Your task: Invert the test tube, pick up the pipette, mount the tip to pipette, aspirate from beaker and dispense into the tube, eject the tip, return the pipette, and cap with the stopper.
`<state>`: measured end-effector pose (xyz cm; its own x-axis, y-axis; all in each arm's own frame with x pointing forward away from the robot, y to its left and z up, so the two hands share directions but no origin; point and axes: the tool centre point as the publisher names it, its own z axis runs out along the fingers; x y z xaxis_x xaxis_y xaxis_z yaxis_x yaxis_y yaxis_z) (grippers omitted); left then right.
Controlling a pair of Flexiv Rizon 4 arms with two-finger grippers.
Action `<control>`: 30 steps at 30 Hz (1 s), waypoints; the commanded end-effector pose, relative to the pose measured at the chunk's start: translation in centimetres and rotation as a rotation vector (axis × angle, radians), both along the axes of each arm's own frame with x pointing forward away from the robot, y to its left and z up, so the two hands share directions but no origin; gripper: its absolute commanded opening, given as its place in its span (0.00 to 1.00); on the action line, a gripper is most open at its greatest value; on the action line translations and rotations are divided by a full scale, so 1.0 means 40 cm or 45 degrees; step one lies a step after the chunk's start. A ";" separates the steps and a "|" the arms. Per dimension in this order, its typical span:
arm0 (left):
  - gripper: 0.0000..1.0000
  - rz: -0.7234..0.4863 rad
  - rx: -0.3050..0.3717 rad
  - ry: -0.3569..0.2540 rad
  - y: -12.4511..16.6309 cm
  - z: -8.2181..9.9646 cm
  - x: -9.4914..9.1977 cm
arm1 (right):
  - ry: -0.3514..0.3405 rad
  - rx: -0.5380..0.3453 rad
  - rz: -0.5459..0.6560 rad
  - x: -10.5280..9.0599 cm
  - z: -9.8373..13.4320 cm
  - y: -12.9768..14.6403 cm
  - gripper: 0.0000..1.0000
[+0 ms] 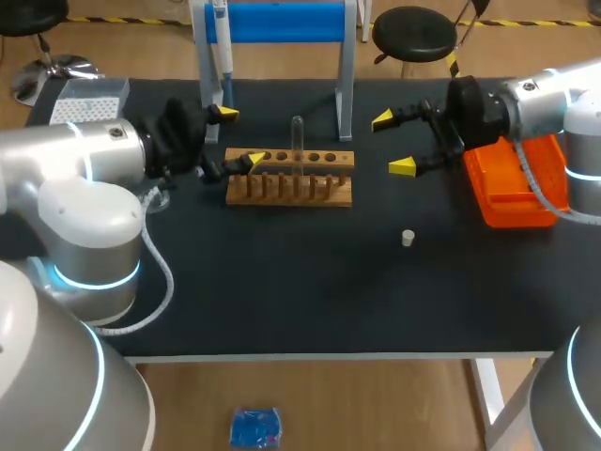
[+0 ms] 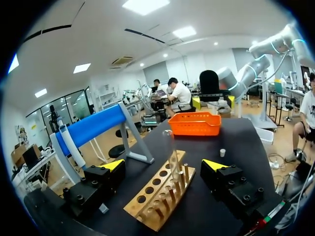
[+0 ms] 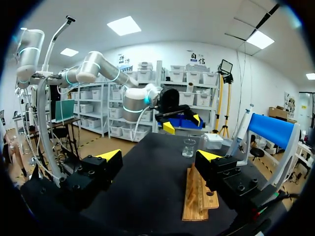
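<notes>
**Both end effectors open and empty; tube standing in rack**

1. Left end effector (image 1: 238,137): fingers spread wide, holding nothing. It sits at the rack's left end, apart from the tube.
2. Right end effector (image 1: 392,143): fingers likewise apart and empty. It hangs over the bench (image 1: 282,282) to the right of the rack, touching nothing.
3. Tube (image 1: 297,141): upside down over a peg of the near row of the wooden rack (image 1: 289,178), about mid-length. In the left wrist view it stands ahead of the open fingers, clear of both. The closed end is up.
4. Stopper (image 1: 408,238): lies alone on the bench, nearer and to the right of the rack, well apart from the tube.
5. Pipette (image 3: 244,127): hangs at the left post of the blue-barred stand (image 1: 272,23), on the far side of the rack.
6. Beaker (image 3: 189,147): stands on the bench at the left, close by the left arm, which partly hides it in the head view.
7. Orange basket (image 1: 516,188): at the bench's right side, partly beneath the right arm.
</notes>
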<state>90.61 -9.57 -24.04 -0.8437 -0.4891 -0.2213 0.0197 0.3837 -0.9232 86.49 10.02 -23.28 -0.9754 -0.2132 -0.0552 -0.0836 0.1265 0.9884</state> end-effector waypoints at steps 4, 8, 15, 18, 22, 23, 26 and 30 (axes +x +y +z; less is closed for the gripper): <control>1.00 -0.026 -0.098 -0.060 0.013 -0.005 -0.015 | -0.001 0.001 0.002 0.002 -0.001 0.000 1.00; 1.00 0.003 -0.078 -0.052 0.019 -0.008 -0.019 | -0.001 0.001 0.002 0.002 -0.001 0.000 1.00; 1.00 0.003 -0.078 -0.052 0.019 -0.008 -0.019 | -0.001 0.001 0.002 0.002 -0.001 0.000 1.00; 1.00 0.003 -0.078 -0.052 0.019 -0.008 -0.019 | -0.024 -0.028 0.015 0.028 0.008 0.013 1.00; 1.00 0.003 -0.078 -0.052 0.019 -0.008 -0.019 | -0.029 -0.054 0.035 0.053 0.003 0.062 1.00; 1.00 0.003 -0.078 -0.052 0.019 -0.008 -0.019 | -0.027 -0.056 0.031 0.061 -0.001 0.075 1.00; 1.00 0.003 -0.078 -0.052 0.019 -0.008 -0.019 | 0.012 -0.039 0.019 0.081 -0.012 0.115 1.00; 1.00 0.003 -0.078 -0.052 0.019 -0.008 -0.019 | 0.037 -0.011 0.036 0.095 -0.038 0.165 1.00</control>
